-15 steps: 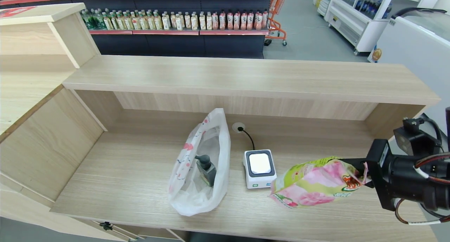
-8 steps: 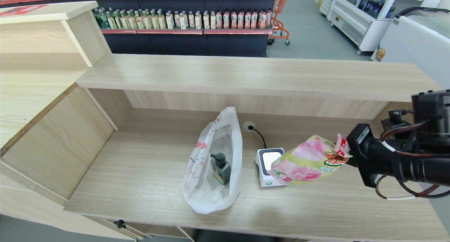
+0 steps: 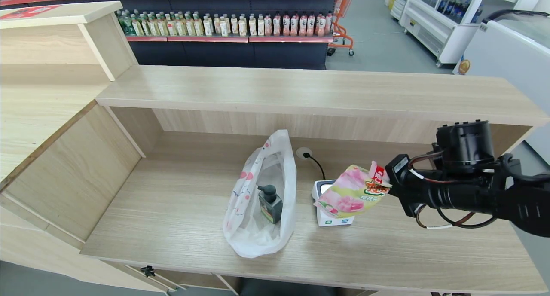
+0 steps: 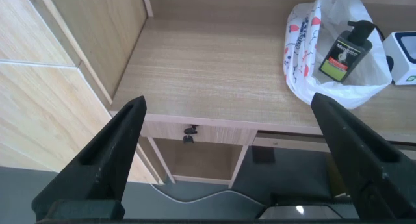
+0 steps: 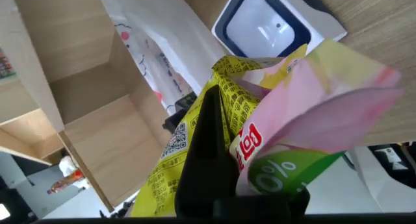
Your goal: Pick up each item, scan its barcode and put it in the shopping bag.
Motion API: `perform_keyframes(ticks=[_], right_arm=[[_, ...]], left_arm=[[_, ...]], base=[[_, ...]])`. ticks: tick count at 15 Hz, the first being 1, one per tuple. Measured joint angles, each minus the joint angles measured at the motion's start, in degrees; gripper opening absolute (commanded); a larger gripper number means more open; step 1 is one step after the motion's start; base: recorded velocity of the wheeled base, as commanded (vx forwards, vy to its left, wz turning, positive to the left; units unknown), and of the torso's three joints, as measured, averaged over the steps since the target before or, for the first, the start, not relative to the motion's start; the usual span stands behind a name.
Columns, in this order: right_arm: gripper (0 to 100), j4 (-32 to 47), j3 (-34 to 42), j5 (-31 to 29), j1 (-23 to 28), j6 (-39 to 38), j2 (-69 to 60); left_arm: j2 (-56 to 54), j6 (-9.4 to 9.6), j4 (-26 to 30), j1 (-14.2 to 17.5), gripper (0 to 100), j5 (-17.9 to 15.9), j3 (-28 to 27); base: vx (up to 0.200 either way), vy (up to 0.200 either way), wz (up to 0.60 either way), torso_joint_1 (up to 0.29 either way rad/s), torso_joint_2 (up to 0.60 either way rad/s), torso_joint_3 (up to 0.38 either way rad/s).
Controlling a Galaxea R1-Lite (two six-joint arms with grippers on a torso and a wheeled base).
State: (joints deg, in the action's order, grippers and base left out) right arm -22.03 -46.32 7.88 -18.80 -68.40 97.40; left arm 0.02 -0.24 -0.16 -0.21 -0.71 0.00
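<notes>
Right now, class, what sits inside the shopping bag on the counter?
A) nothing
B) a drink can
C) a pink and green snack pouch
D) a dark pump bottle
D: the dark pump bottle stands inside the shopping bag, while the right gripper holds the snack pouch above the scanner.

Bottles (image 3: 223,25) are lined up on a shelf (image 3: 206,38) behind the desk (image 3: 172,210); an orange trolley (image 3: 340,30) is parked at the shelf's end.
</notes>
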Motion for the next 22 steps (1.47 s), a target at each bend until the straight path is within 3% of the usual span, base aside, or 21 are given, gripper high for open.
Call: perform_keyframes(ticks=[7,22], right_arm=[[0,-0.06,-6.84,0.35,-1.84,-2.95,8.96],[0,-0.72,-9.96,-0.07,-3.41,-7.06,14.69]], left_arm=[[0.0,0.0,0.0,0.0,100,0.02,0.0],[0.0,0.0,0.0,0.02,100,0.02,0.0]], base=[[0.0,0.0,0.0,0.0,0.0,0.0],[0.0,0.0,0.0,0.0,0.0,0.0]])
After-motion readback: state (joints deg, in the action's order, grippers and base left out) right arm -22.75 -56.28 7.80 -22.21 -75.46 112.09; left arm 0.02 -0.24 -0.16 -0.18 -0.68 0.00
